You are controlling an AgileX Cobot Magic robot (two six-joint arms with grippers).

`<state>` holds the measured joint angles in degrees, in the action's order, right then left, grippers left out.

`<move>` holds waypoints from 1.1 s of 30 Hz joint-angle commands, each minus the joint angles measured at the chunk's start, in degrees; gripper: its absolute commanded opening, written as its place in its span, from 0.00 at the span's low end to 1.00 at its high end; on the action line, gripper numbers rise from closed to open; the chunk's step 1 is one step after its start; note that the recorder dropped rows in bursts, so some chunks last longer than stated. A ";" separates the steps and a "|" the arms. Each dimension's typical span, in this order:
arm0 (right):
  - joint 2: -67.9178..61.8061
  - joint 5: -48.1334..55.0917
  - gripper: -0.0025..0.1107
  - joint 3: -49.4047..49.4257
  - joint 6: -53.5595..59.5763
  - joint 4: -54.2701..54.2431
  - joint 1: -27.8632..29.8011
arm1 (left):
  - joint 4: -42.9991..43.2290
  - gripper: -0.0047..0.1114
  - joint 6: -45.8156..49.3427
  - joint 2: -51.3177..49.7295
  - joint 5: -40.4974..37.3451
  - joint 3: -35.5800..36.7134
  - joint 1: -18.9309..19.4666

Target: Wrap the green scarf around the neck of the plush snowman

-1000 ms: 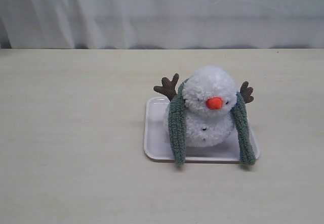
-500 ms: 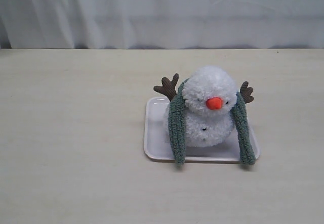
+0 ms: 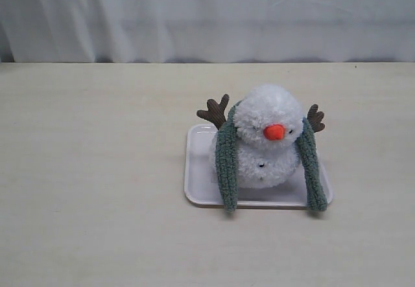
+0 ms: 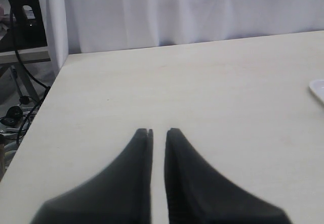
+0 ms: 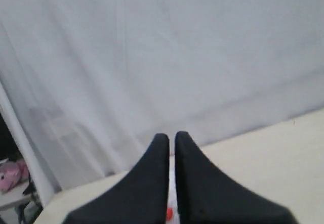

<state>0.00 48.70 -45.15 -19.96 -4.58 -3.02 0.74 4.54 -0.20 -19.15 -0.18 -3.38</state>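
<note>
On the tray (image 3: 194, 173), the plush snowman (image 3: 267, 154) wears the green scarf (image 3: 226, 164) only draped behind its neck (image 3: 261, 146), ends uncrossed, so our left gripper (image 4: 158, 133) and right gripper (image 5: 172, 137), both clenched empty, could drag it off pulling one end.

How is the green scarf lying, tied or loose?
Loose: the green scarf drapes behind the plush snowman, both ends hanging down its sides, uncrossed in front.

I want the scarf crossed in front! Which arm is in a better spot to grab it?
Probably the right gripper: its camera shows what looks like the snowman's nose straight ahead. The left gripper sees only a corner of the tray.
</note>
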 commanded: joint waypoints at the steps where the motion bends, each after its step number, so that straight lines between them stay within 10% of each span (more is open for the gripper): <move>1: 0.00 -12.85 0.06 1.51 8.17 1.19 0.31 | -0.03 0.13 0.05 0.20 0.62 0.18 0.21; 19: 0.00 -64.22 0.06 28.02 20.38 4.58 0.31 | -0.03 0.13 0.05 0.20 0.62 0.18 0.21; 33: 0.00 -58.68 0.06 45.15 32.78 3.97 0.31 | -0.01 0.13 0.05 0.20 0.62 0.18 0.07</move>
<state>-0.22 -13.18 -0.34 11.90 -0.81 -3.02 0.74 4.54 -0.20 -19.15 -0.18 -3.38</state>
